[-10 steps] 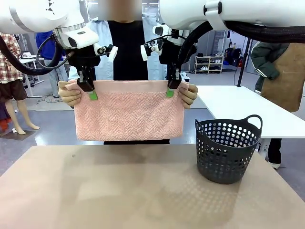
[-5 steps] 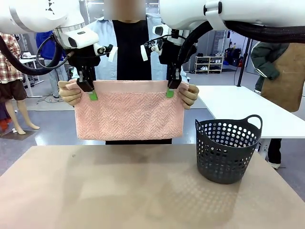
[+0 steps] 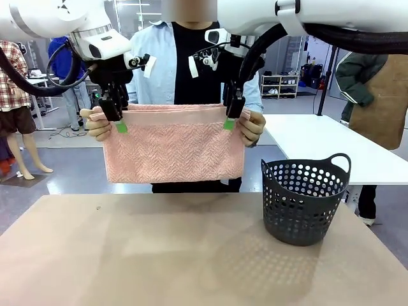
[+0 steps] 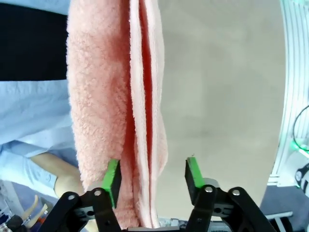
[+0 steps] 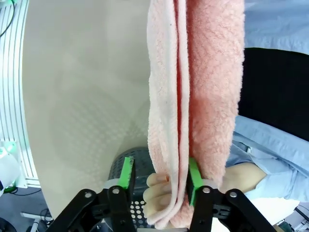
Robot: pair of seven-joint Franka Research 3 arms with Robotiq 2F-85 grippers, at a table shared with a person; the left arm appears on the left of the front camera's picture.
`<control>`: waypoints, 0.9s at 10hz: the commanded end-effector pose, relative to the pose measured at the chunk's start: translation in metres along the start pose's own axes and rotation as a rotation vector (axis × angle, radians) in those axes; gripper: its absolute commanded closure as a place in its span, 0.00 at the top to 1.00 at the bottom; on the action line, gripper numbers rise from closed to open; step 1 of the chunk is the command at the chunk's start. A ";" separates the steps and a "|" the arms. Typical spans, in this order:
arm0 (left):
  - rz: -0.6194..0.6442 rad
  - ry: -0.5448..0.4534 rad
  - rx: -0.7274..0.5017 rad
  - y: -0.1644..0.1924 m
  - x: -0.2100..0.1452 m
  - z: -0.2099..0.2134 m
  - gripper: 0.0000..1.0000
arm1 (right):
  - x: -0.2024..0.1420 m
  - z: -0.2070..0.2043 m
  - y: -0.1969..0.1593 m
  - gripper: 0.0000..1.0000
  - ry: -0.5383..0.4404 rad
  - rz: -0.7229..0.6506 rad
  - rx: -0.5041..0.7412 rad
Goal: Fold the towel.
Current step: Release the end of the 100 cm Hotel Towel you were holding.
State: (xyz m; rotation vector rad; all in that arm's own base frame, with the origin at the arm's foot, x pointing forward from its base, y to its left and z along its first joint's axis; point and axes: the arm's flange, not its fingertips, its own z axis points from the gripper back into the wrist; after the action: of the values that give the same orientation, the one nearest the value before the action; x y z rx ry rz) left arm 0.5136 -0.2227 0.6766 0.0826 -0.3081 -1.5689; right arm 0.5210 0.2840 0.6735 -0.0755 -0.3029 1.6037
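Straddling the towel's (image 3: 173,150) top edge, the left end effector (image 4: 152,173) is spread, with cloth between its green pads and not pinched. The right end effector (image 5: 159,174) is spread too, around the towel and a person's fingers (image 5: 155,191). The towel hangs doubled in the air over the far edge of the surface (image 3: 159,255), with the person's hands (image 3: 95,124) at its top corners and a dark basket (image 3: 305,201) standing near on the surface.

Your left claw (image 3: 119,122) and right claw (image 3: 229,120) have both gone up a little. The towel (image 3: 173,150) rose too, so its bottom edge now hangs higher. The person's hands stayed at about the same height, and more of the light blue shirt (image 3: 158,64) shows above the towel.
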 end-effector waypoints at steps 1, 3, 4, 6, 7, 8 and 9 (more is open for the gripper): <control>0.045 -0.098 0.049 -0.003 -0.011 0.032 1.00 | -0.005 0.031 0.007 1.00 -0.049 -0.049 -0.042; 0.115 -0.172 0.108 -0.018 -0.030 0.079 1.00 | -0.033 0.083 0.026 1.00 -0.176 -0.144 -0.095; 0.201 -0.227 0.130 -0.025 -0.044 0.096 1.00 | -0.059 0.105 0.035 1.00 -0.220 -0.196 -0.066; 0.325 -0.305 0.170 -0.047 -0.088 0.116 1.00 | -0.119 0.133 0.063 0.81 -0.397 -0.338 -0.049; 0.372 -0.326 0.219 -0.067 -0.113 0.124 1.00 | -0.152 0.139 0.084 0.81 -0.434 -0.516 -0.099; 0.443 -0.352 0.259 -0.085 -0.136 0.126 1.00 | -0.174 0.137 0.104 0.81 -0.489 -0.594 -0.130; 0.512 -0.365 0.277 -0.100 -0.154 0.126 1.00 | -0.191 0.133 0.123 0.81 -0.525 -0.633 -0.152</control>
State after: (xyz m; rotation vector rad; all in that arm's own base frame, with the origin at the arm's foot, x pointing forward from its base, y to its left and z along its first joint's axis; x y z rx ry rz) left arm 0.4135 -0.0541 0.7775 -0.0703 -0.7168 -1.0877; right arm 0.4075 0.0646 0.7755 0.3093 -0.7012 1.0243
